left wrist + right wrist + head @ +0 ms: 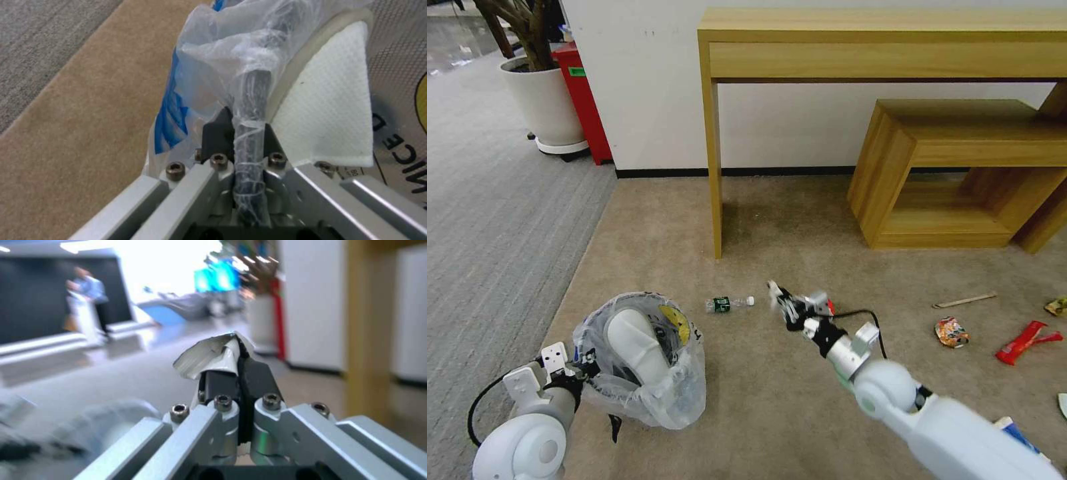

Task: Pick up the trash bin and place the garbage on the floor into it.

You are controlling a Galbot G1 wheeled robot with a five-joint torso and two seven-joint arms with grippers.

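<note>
The trash bin (pixel 647 393), pale grey and lined with a crinkled clear bag, hangs tilted at the lower left over the beige floor (pixel 774 407). My left gripper (pixel 586 367) is shut on its bag-covered rim (pixel 251 100). A white slipper (pixel 635 345) lies inside the bin, close to the fingers in the left wrist view (pixel 329 110). My right gripper (pixel 780 301) is above the carpet right of the bin, shut on a crumpled white-silver scrap of garbage (pixel 212 355). A tiny bottle (pixel 728 304) lies on the floor between bin and right gripper.
More litter lies at the right: an orange snack packet (pixel 952 331), a red wrapper (pixel 1022 342), a wooden stick (pixel 964 301) and a blue-white carton (pixel 1017 430). A wooden desk leg (pixel 714 167) and a low wooden bench (pixel 954 173) stand behind. Grey ribbed carpet (pixel 494 220) borders the left.
</note>
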